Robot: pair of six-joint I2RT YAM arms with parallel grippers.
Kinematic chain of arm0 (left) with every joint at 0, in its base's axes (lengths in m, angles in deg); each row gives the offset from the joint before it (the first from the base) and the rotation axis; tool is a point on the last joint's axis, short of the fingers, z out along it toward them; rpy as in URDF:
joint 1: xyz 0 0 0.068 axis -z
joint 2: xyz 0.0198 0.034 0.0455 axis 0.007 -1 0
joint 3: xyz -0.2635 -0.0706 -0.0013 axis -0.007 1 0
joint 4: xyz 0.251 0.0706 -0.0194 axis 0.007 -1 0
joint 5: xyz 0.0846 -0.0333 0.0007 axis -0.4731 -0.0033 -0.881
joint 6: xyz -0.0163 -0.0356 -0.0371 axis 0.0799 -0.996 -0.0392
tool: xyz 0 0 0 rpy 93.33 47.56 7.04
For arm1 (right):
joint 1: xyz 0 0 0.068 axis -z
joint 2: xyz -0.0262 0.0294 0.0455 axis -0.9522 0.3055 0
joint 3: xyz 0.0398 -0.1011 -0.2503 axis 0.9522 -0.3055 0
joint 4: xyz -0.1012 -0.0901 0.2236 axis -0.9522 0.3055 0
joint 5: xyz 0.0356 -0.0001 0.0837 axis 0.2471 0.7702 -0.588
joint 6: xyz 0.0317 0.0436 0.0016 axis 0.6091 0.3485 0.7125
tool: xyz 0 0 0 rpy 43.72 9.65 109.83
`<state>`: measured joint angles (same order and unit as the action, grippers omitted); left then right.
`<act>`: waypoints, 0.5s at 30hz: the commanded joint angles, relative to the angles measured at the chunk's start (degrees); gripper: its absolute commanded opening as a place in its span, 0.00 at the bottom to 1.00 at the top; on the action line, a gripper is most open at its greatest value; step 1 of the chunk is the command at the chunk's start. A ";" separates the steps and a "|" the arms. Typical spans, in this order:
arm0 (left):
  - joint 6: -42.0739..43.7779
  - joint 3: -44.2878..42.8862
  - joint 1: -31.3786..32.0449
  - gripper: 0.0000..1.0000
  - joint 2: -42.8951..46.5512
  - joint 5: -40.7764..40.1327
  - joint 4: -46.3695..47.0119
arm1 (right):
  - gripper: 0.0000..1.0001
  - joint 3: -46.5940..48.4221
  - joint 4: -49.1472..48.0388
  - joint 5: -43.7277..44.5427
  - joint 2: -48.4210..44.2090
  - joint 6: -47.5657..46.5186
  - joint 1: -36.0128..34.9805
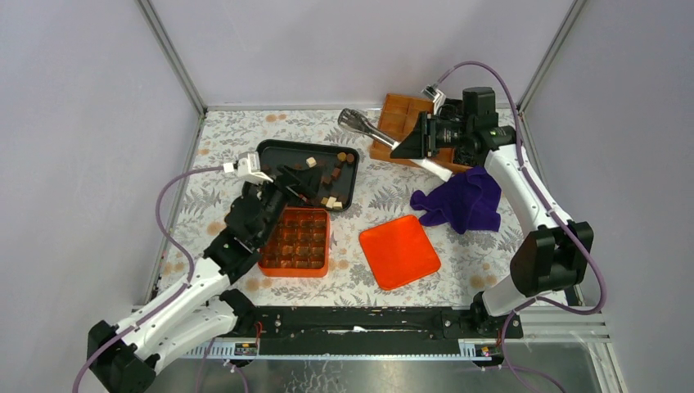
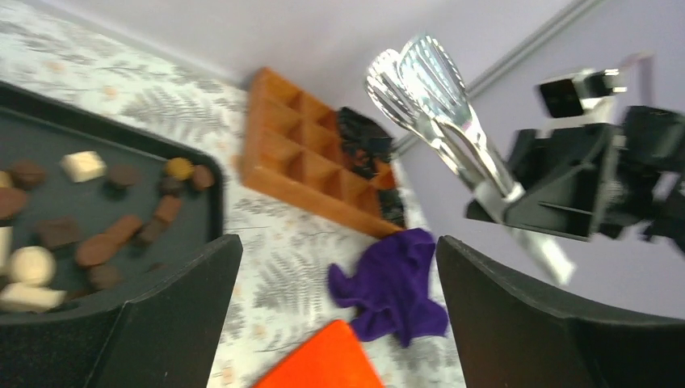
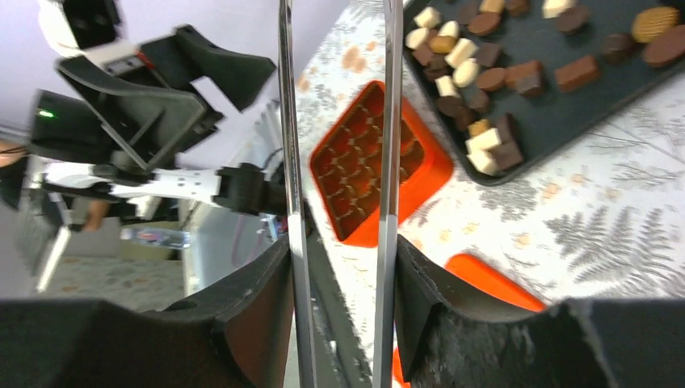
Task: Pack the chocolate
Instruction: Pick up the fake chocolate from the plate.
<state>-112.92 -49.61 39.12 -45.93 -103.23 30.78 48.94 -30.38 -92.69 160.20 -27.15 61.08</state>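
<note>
Left arm (image 1: 195, 288) and right arm (image 1: 524, 192): white moulded link shells joined by black cylindrical joint housings; one purple sheathed cable (image 1: 161, 209) runs along the left arm, a second purple cable (image 1: 479, 64) along the right; small white camera module (image 1: 245, 168) at the wrist; black matte wedge-shaped fingers (image 2: 174, 315) with bevelled edges; green indicator light (image 3: 46, 114) on the left arm's black wrist housing; black base block (image 1: 123, 368).

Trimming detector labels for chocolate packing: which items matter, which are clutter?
Job: small brown and cream chocolate pieces, black rectangular tray, orange gridded box, flat orange square lid, metal tongs.
Lying about: crumpled purple cloth, brown gridded tray, black bundles.
</note>
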 commanded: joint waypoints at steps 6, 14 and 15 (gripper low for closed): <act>10.28 -10.83 -11.65 0.99 -1.46 6.23 -35.47 | 0.48 6.19 14.72 9.63 2.72 -20.94 0.33; 18.25 -15.16 -24.47 0.99 -5.23 16.62 -43.08 | 0.45 14.10 22.63 17.38 11.08 -29.24 -1.05; 20.12 -16.03 -26.00 0.99 -5.78 17.36 -44.59 | 0.45 15.50 24.00 19.06 12.38 -30.89 -1.73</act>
<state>-100.64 -61.30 17.66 -50.69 -91.49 -7.01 57.62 -11.26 -79.29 169.47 -50.23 61.01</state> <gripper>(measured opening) 0.986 0.466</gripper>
